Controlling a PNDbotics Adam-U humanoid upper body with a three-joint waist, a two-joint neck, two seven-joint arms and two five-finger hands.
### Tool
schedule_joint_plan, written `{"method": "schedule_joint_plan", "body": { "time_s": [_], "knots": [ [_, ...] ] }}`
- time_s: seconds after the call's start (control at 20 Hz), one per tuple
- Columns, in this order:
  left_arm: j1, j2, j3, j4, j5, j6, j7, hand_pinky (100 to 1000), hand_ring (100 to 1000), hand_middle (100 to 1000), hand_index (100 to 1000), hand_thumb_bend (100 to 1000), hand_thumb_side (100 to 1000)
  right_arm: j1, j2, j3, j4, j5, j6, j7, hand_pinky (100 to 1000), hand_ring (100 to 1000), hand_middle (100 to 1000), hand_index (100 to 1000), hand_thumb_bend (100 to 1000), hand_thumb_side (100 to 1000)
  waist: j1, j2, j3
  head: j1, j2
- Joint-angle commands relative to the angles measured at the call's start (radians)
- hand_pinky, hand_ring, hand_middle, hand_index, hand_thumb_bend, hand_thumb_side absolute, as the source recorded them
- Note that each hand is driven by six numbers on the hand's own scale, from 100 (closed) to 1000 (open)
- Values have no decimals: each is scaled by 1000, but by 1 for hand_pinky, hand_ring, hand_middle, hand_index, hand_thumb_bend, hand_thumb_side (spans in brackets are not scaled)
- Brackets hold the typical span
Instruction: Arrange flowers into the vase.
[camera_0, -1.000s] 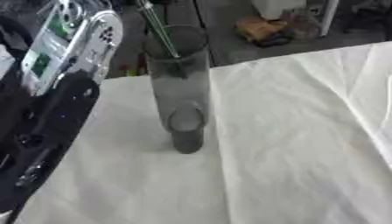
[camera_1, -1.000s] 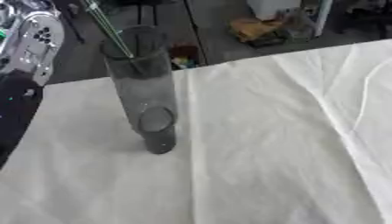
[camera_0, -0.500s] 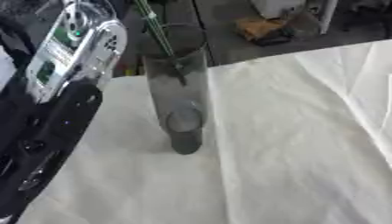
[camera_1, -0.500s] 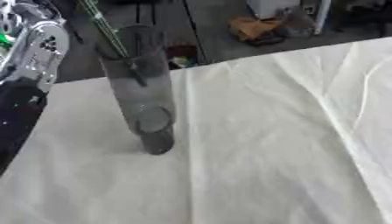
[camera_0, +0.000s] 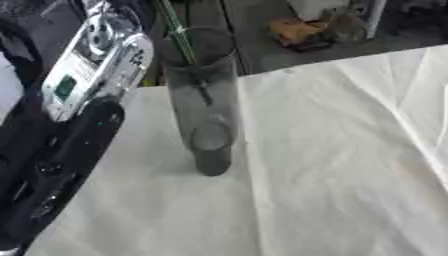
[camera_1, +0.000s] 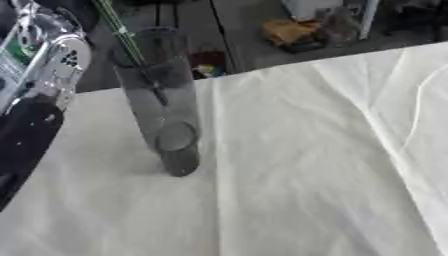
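A tall smoky glass vase (camera_0: 203, 110) stands upright on the white tablecloth (camera_0: 341, 160), left of the middle. A thin green flower stem (camera_0: 178, 32) slants down from the top edge into the vase's mouth; its lower end shows dark through the glass about halfway down. Its flower is out of view above. My left arm (camera_0: 92, 65), silver and black, rises along the left side, just left of the vase. Its hand is above the top edge and does not show. My right hand shows in neither view.
The table's far edge runs just behind the vase. Past it lie a dark floor, an orange-yellow object (camera_0: 297, 32) and a small red and green thing (camera_1: 208, 62). White, creased cloth spreads right of and in front of the vase.
The green stem has slid lower into the vase. My left arm has shifted a little down and towards the vase. The vase stays in place.
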Motion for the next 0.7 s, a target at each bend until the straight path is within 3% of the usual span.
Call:
{"method": "schedule_joint_plan", "body": {
  "time_s": [0.05,0.7],
  "knots": [
    [-15,20,3,2,-17,-1,-11,100,100,100,100,100,676,-10,-9,-1,-16,5,-12,-9,753,829,578,882,100,1000,-6,-18,0,1,-13],
    [-7,17,-4,38,-8,22,-3,100,100,100,100,100,690,-11,-7,0,-16,3,-11,-5,755,830,577,883,100,1000,-3,-15,-1,-2,-14]
  ]
}}
